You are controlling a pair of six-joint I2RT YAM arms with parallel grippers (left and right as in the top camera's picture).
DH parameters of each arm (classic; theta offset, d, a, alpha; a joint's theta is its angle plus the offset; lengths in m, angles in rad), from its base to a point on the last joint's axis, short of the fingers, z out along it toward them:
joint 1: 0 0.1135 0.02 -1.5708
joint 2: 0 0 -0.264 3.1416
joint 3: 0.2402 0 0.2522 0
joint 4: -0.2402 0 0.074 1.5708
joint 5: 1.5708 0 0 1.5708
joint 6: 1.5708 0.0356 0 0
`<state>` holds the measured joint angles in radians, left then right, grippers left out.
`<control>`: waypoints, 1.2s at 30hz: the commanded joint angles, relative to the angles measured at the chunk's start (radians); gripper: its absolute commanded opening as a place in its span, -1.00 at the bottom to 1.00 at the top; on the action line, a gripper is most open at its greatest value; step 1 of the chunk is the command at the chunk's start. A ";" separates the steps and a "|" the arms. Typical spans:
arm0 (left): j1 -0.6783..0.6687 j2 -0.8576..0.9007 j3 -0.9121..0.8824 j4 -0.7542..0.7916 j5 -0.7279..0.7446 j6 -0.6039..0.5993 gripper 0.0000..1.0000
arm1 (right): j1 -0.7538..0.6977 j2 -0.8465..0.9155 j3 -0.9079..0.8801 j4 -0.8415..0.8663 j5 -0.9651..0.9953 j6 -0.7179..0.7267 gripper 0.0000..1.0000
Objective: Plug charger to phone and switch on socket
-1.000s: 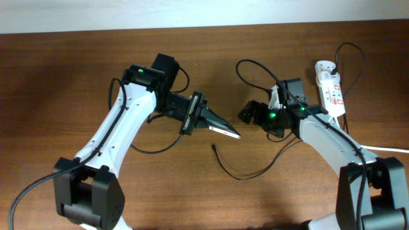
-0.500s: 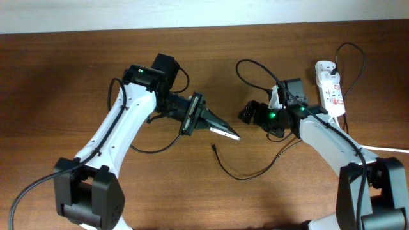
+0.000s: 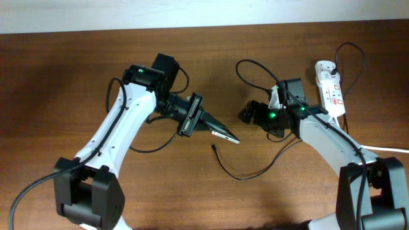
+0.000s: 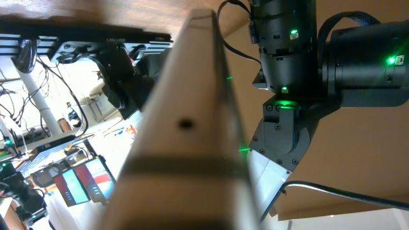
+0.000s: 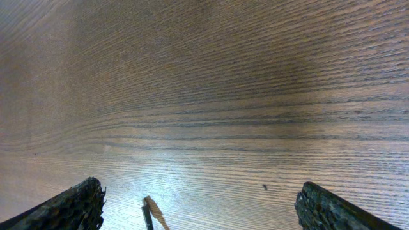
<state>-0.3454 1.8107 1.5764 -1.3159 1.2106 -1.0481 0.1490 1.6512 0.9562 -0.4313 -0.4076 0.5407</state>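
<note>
Pinching left tool (image 3: 213, 124): black wedge-shaped fingers pressed together on the flat faces of the phone, near the middle of the table.
Phone (image 3: 225, 133): thin glossy slab, tilted, so from above it shows as a narrow sliver with a pale edge; in the left wrist view its smooth edge runs up the middle of the frame, blurred, with one small dark hole.
Right tool (image 3: 248, 112): jaws spread wide over bare wood; rough dark pads (image 5: 70, 203) sit at the two lower corners of its own camera's view.
Charger (image 3: 240, 178): thin black cable lying in a loose curve toward the table's near edge; its small plug tip (image 3: 213, 146) lies near the phone, apart from it.
Socket (image 3: 331, 88): long white plastic strip with red marks, flat near the far right corner; its thick white cord (image 3: 383, 148) runs to the right edge.
Table (image 3: 64, 76): brown wood, fine straight grain, soft sheen.
</note>
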 commanded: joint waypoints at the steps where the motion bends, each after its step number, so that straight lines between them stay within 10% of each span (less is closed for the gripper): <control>1: 0.023 -0.001 0.008 -0.002 0.019 0.016 -1.00 | 0.003 -0.006 0.002 0.000 0.013 -0.013 0.97; 19: 0.063 -0.001 0.008 -0.002 -0.013 0.032 -1.00 | 0.003 -0.006 0.002 0.000 0.013 -0.013 0.97; 23: 0.063 0.000 0.008 -0.002 -0.252 0.130 -0.76 | 0.002 -0.006 0.002 0.000 0.013 -0.013 0.97; 27: 0.063 0.000 0.008 -0.002 -0.597 0.132 -1.00 | 0.002 -0.006 0.002 0.000 0.013 -0.013 0.97; 32: 0.063 0.000 0.008 0.124 -0.683 0.541 -1.00 | 0.002 -0.006 0.002 0.000 0.013 -0.013 0.97; 36: 0.062 0.001 0.008 0.164 -0.684 0.626 -1.00 | 0.002 -0.006 0.002 0.000 0.013 -0.013 0.97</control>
<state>-0.2848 1.8107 1.5761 -1.1755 0.5186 -0.5415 0.1486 1.6512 0.9562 -0.4313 -0.4076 0.5407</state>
